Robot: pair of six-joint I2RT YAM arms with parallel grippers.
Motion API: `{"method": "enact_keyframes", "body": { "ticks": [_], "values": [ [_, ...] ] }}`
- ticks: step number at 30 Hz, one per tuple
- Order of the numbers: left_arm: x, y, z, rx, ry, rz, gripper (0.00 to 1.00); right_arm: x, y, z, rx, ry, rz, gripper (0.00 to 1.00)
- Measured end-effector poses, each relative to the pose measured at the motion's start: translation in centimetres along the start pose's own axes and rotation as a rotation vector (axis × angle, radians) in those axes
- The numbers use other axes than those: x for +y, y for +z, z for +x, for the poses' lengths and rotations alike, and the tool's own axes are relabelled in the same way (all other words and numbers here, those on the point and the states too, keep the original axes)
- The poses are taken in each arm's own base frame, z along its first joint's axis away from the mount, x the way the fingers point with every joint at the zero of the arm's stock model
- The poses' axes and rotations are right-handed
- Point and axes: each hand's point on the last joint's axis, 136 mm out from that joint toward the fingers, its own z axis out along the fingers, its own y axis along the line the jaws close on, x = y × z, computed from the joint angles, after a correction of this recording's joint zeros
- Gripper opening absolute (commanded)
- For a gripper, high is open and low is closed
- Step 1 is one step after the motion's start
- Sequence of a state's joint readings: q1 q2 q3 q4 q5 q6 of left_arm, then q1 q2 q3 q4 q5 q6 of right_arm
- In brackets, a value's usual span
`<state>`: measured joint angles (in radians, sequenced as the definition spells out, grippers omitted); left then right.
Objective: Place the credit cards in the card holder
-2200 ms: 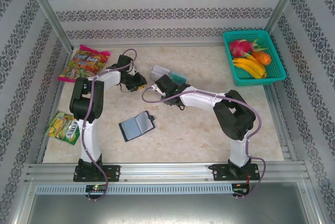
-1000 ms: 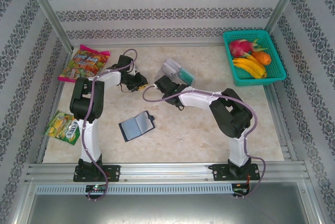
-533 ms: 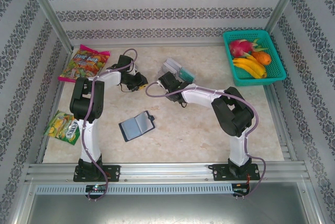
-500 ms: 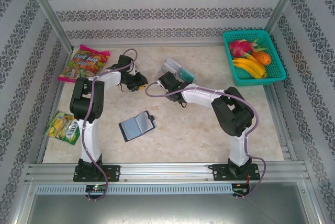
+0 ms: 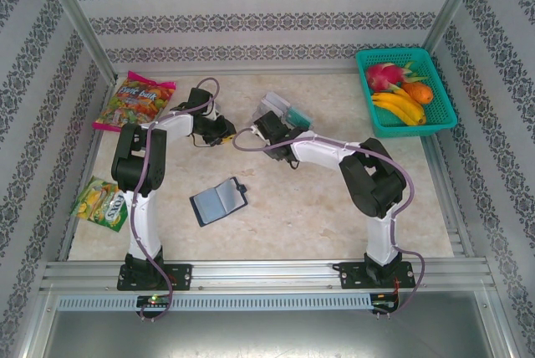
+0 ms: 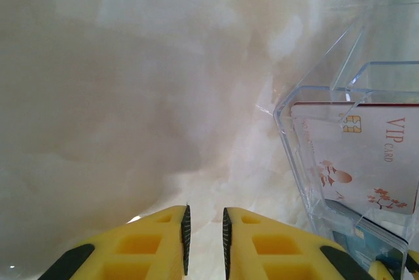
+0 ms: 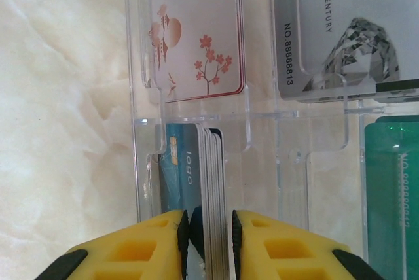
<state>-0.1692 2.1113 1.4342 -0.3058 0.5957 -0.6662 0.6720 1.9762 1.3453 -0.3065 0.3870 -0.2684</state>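
The card holder (image 5: pixel 219 201) lies open on the table, left of the middle, with no gripper near it. The credit cards sit in a clear acrylic tray (image 5: pixel 284 109) at the back. My right gripper (image 5: pixel 269 124) is at the tray's near end. In the right wrist view its fingers (image 7: pixel 208 231) straddle an upright stack of credit cards (image 7: pixel 213 182) fronted by a blue one, with a thin gap at the right pad. My left gripper (image 5: pixel 224 134) hovers left of the tray, its fingers (image 6: pixel 204 227) narrowly apart and holding nothing.
Other tray compartments hold a white blossom card (image 7: pixel 196 44), a grey card (image 7: pixel 334 31) and a green card (image 7: pixel 393 188). A green fruit basket (image 5: pixel 407 90) stands back right. Snack bags (image 5: pixel 134 100) (image 5: pixel 100 202) lie along the left edge.
The tray has turned and shifted right since the earliest frame. My right gripper has crept toward the back right with it, and its jaws have drawn closer together. The left arm has not moved.
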Motion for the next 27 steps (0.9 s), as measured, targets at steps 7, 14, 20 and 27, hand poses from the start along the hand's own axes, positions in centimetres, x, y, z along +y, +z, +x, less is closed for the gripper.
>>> {"method": "enact_keyframes", "body": {
  "ticks": [7, 14, 20, 27],
  "values": [
    [0.0, 0.0, 0.0, 0.000, 0.000, 0.000, 0.24, -0.1, 0.0, -0.4, -0.013, 0.027, -0.037, 0.09],
    [0.0, 0.0, 0.0, 0.000, 0.000, 0.000, 0.24, -0.4, 0.1, -0.4, -0.014, 0.047, -0.062, 0.08],
    [-0.2, -0.1, -0.1, -0.003, 0.002, 0.002, 0.24, -0.9, 0.4, -0.3, -0.022, 0.120, -0.124, 0.37],
    [-2.8, -0.7, -2.9, -0.041, 0.031, 0.032, 0.25, -2.5, -1.8, -1.2, -0.081, 0.211, -0.159, 0.38]
  ]
}}
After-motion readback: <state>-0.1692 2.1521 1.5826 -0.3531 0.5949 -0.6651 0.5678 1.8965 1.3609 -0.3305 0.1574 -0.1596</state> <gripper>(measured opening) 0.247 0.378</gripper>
